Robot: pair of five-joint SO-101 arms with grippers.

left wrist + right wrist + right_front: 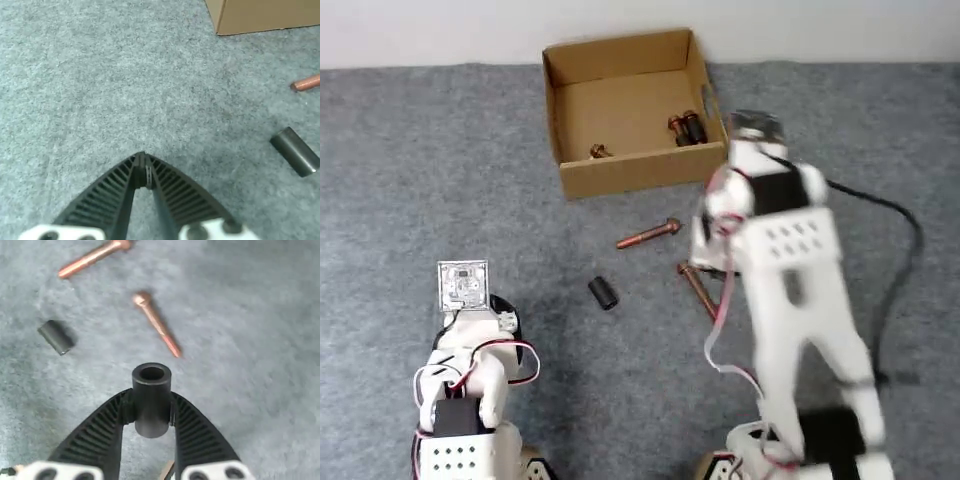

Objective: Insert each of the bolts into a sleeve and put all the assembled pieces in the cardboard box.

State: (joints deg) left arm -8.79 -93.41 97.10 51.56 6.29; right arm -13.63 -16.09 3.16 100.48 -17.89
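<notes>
Readable text, labels, numbers, signs: none that I can make out from my station.
- cardboard box (630, 176): plain brown faces, nothing legible to me.
- small square board (463, 285) on the left arm's wrist: faint marks, too small to read.
</notes>
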